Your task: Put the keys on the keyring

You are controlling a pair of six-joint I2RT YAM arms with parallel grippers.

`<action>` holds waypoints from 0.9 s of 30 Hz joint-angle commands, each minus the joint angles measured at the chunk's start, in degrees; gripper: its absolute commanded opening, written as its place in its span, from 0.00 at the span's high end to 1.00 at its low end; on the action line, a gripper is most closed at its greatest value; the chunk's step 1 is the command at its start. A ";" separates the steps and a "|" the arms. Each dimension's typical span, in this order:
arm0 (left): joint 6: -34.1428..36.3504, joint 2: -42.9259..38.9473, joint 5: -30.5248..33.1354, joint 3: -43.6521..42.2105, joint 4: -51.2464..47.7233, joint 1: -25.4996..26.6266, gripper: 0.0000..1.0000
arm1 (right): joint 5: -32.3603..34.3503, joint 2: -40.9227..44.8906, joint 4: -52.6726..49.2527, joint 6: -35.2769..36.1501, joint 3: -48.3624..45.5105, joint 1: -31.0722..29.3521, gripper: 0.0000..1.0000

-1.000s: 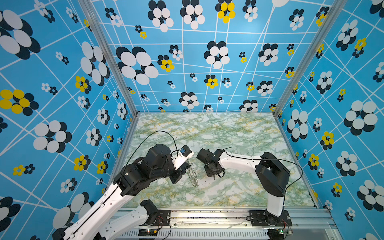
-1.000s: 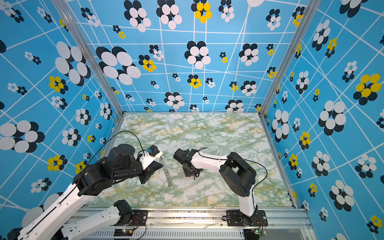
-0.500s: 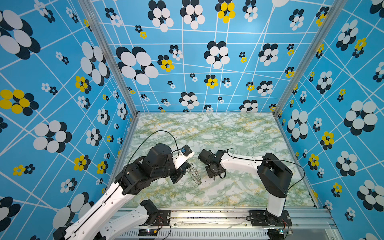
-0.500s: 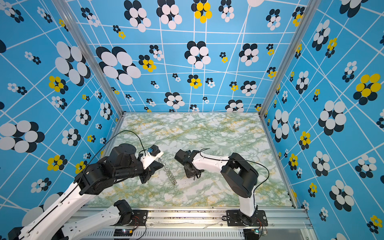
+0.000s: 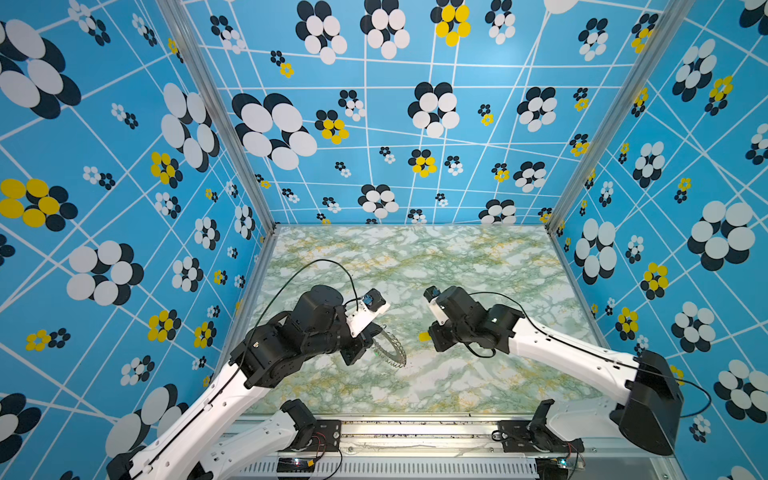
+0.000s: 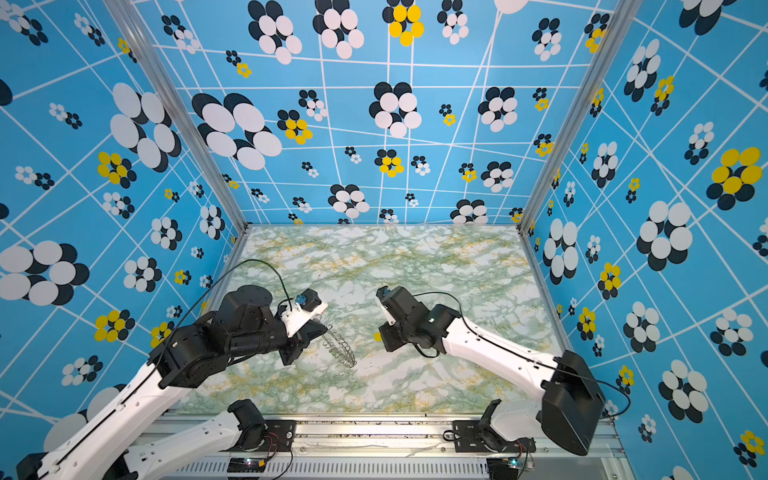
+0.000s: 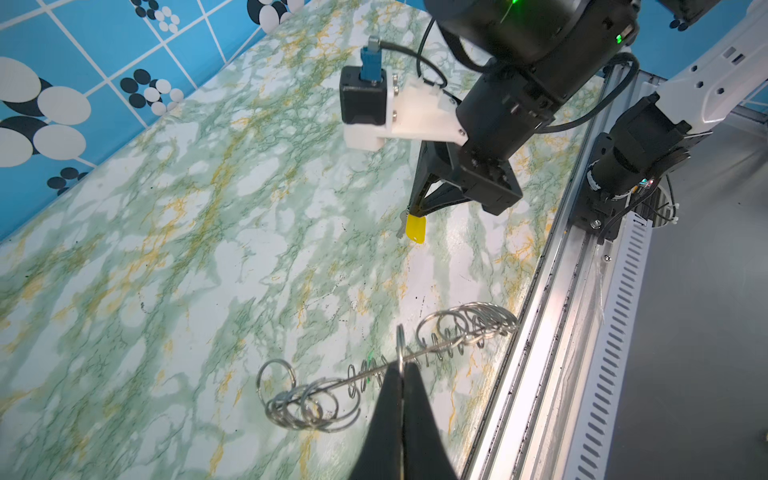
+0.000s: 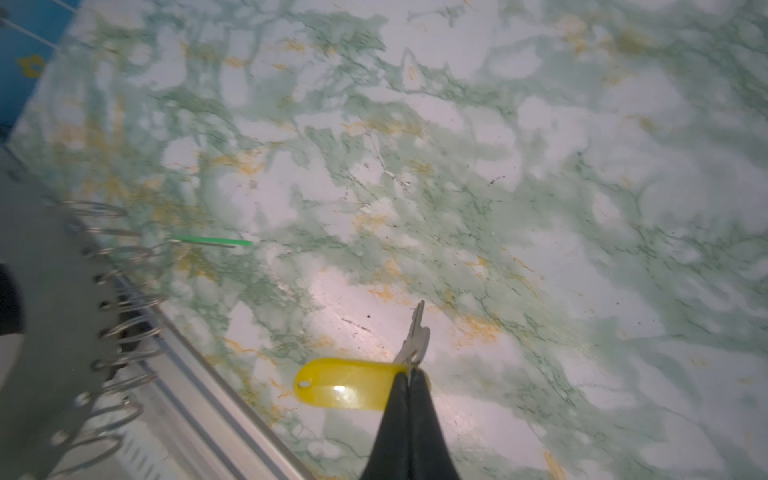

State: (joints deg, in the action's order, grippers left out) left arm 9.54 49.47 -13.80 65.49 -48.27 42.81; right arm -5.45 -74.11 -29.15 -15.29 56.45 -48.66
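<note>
In both top views the left hand (image 5: 365, 338) pinches the keyring (image 5: 388, 351) edge-on above the worktop (image 5: 457, 257); the right hand (image 6: 380, 336) pinches the yellow key (image 5: 424, 336), apart from the ring. The left wrist view shows fingers (image 7: 390, 399) pressed onto the ring's rim. The right wrist view shows a green tag (image 8: 210, 241) on one ring loop.

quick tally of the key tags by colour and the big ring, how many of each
yellow key tag: 1, held in the right end effector
green key tag: 1, seen edge-on by the ring's wire loops
grey keyring: 1, held in the left end effector
total: 3
</note>
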 commanded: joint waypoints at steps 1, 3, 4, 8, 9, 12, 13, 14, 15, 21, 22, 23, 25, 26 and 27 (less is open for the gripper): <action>2.19 0.85 -1.65 3.74 2.17 0.20 1.00 | -19.97 6.91 5.28 10.55 -4.09 3.25 1.00; 3.17 1.57 -1.75 5.13 2.13 0.65 1.00 | -25.57 11.82 6.12 15.30 -5.43 3.58 1.00; 3.53 1.95 -1.62 5.83 2.05 0.97 1.00 | -26.68 13.69 5.74 16.99 -5.55 3.66 1.00; 3.99 2.56 -0.61 6.72 1.95 1.95 1.00 | -22.11 14.09 0.96 21.68 -4.67 3.66 1.00; 4.08 2.51 -0.23 6.46 1.95 2.10 1.00 | -19.31 11.65 -1.74 22.73 -3.83 3.54 1.00; 3.91 2.34 0.80 6.27 1.24 2.59 1.00 | -9.57 3.30 -9.21 23.27 -1.71 3.25 1.00; 3.70 2.28 1.28 6.54 0.68 2.81 1.00 | -6.26 0.82 -10.66 22.38 -1.33 3.25 1.00; 3.58 2.05 1.77 6.81 0.12 2.97 1.00 | -3.85 -1.23 -11.72 21.56 -0.92 3.23 1.00; 3.41 1.80 2.27 7.01 -0.47 3.05 1.00 | -1.67 -3.48 -13.09 20.27 -0.16 3.25 1.00; 2.76 1.00 4.11 7.54 -2.49 3.34 1.00 | 1.33 -17.75 -20.14 17.00 5.50 2.33 1.00; 2.68 0.90 4.21 7.51 -2.52 3.42 1.00 | 1.73 -20.07 -20.99 16.89 6.25 1.98 1.00; 2.54 0.82 4.27 7.38 -2.51 3.42 1.00 | 2.20 -22.48 -21.75 16.59 7.10 1.67 1.00; 2.51 0.72 4.46 7.47 -2.55 3.48 1.00 | 2.62 -25.71 -21.87 15.92 8.04 1.09 1.00; 2.54 0.65 4.58 7.57 -2.77 3.58 1.00 | 2.68 -26.50 -21.22 15.53 8.12 0.84 1.00; 2.59 0.66 4.82 7.59 -2.88 3.57 1.00 | 3.01 -26.79 -20.25 15.15 8.03 0.70 1.00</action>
State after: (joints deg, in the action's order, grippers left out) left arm 12.08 50.89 -10.02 71.33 -51.31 45.89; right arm -4.91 -99.72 -46.30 1.85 63.44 -47.27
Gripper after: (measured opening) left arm 0.049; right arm 0.047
